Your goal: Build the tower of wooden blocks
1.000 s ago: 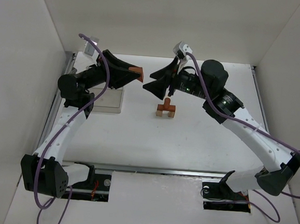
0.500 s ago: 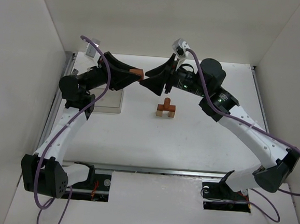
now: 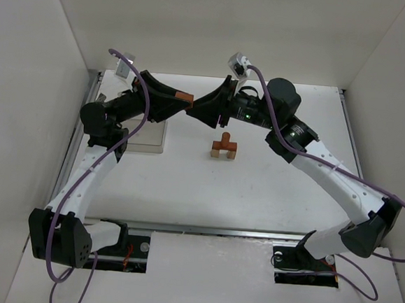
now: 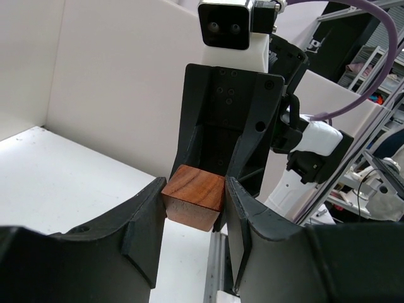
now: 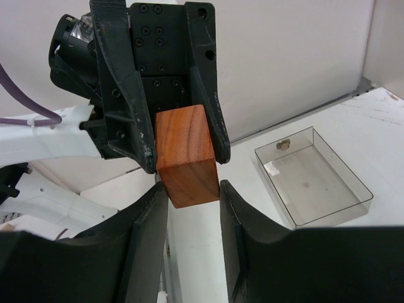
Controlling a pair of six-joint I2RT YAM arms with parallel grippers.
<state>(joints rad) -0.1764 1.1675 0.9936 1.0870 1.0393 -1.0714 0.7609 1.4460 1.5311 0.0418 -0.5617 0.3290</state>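
Handover in mid-air, near the far edge of the bench (image 3: 255, 198): the jaws of the left arm (image 3: 122, 106) and of the right arm (image 3: 288, 127) are both clamped on one reddish-brown block (image 3: 184, 96). The part-built tower (image 3: 224, 147) stands mid-bench. The likely next move is for the left jaws to let go so the right arm can carry the block over.

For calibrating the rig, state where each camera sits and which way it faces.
Top camera: above and behind the bases, looking down at the table; both arms show, meeting at one block.
Left wrist camera: on the left wrist, facing the right arm; left fingers clamp the block.
Right wrist camera: on the right wrist, facing the left arm; right fingers grip it; clear box beyond.
Shared: both wrist views show the same block.
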